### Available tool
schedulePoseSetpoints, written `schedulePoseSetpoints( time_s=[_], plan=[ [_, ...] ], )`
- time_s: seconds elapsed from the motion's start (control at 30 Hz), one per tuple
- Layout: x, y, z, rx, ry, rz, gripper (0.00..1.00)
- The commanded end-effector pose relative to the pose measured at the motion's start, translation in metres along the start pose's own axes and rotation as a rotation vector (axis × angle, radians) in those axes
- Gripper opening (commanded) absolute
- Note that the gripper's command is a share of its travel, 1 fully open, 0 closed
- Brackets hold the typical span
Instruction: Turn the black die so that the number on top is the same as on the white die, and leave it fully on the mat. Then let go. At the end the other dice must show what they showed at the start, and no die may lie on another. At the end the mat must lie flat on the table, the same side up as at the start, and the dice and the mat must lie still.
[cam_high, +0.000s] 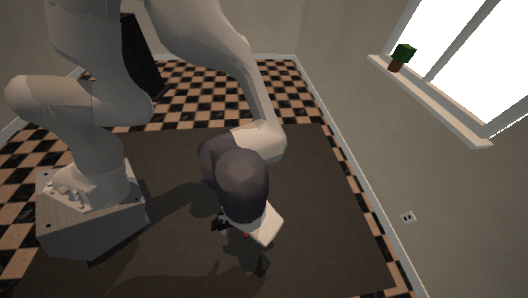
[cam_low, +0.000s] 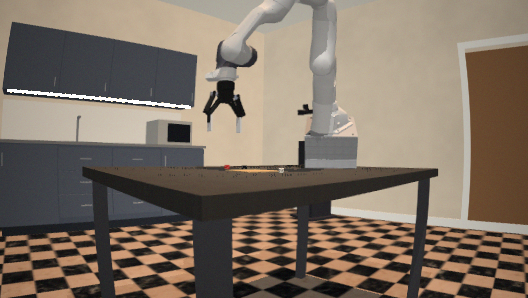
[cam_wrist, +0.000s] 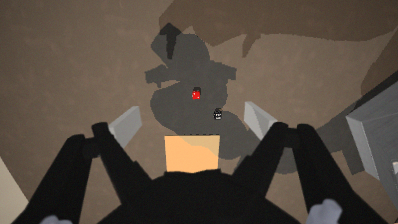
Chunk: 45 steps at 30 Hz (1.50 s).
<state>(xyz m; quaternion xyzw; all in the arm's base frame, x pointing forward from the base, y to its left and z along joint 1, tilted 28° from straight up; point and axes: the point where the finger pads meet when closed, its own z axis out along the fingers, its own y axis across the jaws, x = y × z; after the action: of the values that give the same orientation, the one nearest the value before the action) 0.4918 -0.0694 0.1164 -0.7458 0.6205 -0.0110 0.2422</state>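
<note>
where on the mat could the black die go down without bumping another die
In the wrist view the visible part of the orange mat carries no die; its near part is hidden by the open end effector. The red die and black die sit together on the table beyond its far edge.

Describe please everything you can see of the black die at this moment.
The black die is a very small dark cube with pale marks on it, too tiny to read as a number. It lies on the brown table, inside the arm's shadow, just right of and nearer the camera than the red die. It is off the orange mat, slightly beyond its far edge. Nothing touches it; the open gripper hangs high above.
</note>
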Motion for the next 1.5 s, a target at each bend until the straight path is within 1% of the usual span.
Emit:
schedulePoseSetpoints(
  time_s=[0.0,0.7,0.87,1.0,1.2,1.3,1.37,1.47],
  plan=[
    [0.002,-0.001,-0.001,0.007,0.010,-0.027,1.00],
    [0.002,-0.001,-0.001,0.007,0.010,-0.027,1.00],
    [0.002,-0.001,0.003,0.007,0.010,-0.028,1.00],
    [0.003,-0.001,0.022,0.008,0.010,-0.028,1.00],
    [0.003,-0.001,0.066,0.008,0.010,-0.028,1.00],
    [0.003,-0.001,0.084,0.007,0.010,-0.028,1.00],
    [0.003,-0.001,0.093,0.008,0.010,-0.028,1.00],
    [0.004,-0.002,0.095,0.008,0.010,-0.028,1.00]
  ],
)
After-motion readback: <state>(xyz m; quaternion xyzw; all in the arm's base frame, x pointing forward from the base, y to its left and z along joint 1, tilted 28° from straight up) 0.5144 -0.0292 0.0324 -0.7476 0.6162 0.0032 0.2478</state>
